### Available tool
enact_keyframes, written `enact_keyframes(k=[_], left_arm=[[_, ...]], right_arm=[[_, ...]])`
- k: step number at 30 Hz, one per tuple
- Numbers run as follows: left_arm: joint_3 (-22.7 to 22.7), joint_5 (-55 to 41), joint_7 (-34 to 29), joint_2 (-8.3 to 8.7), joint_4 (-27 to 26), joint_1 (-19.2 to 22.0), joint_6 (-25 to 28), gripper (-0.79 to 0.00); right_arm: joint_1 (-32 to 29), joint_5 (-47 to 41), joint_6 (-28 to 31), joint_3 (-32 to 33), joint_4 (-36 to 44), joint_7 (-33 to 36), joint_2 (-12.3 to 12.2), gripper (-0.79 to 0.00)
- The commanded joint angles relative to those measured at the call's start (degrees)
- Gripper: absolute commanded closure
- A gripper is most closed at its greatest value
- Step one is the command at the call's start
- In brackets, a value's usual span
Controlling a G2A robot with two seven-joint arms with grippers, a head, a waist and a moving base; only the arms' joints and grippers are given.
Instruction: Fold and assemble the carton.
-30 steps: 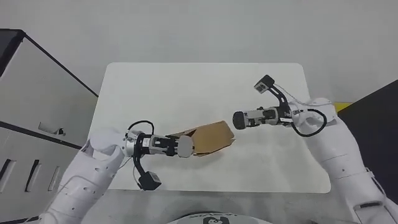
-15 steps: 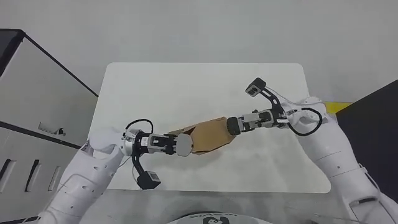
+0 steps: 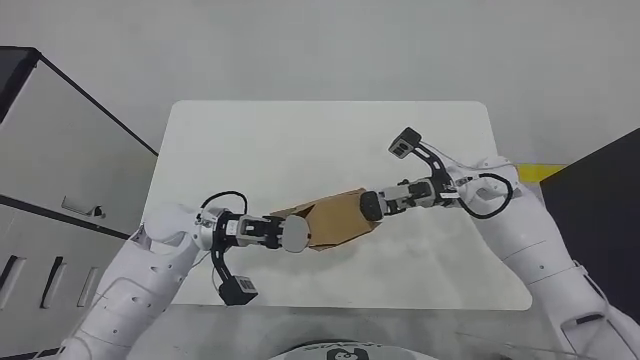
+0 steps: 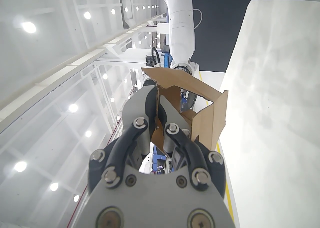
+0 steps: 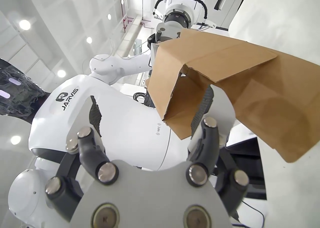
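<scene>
Left pincer (image 4: 157,104) is clamped tight on a flap at one end of the carton (image 3: 338,222). Right pincer (image 5: 150,106) is spread wide at the opposite end. One finger (image 5: 206,104) looks tucked inside the opening, though it's hard to be sure. The carton sits half-opened between the two pincers, with the tabletop (image 3: 300,140) underneath.

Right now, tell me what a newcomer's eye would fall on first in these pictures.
The brown cardboard carton, half opened, stands out against the white table, over its near half between the two arms. The left tool is shut on a panel at one end. The right tool is open at the other end, with one finger at the carton's open mouth.
</scene>
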State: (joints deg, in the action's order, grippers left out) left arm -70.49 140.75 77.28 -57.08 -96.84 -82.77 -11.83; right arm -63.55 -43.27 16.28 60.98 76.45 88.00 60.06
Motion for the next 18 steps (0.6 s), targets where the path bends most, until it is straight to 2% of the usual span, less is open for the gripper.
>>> enact_keyframes(k=[1,8,15,18], left_arm=[[0.0,-0.2,0.1,0.07,0.1,0.0,-0.2,0.000],[0.1,-0.6,0.7,0.32,0.0,-0.3,-1.1,0.000],[0.3,-0.3,1.6,0.65,-0.2,-0.6,-1.1,0.000],[0.5,-0.1,1.5,0.77,-0.3,-0.7,-0.9,0.000]], right_arm=[[0.0,-0.3,0.0,-0.3,-0.1,0.0,0.0,-0.680],[0.3,-0.9,0.0,-1.7,-0.7,0.0,-0.1,-0.671],[1.0,-0.8,0.0,-3.2,-1.2,0.0,0.0,-0.428],[1.4,-0.6,0.0,-3.7,-1.2,0.0,-0.1,-0.369]])
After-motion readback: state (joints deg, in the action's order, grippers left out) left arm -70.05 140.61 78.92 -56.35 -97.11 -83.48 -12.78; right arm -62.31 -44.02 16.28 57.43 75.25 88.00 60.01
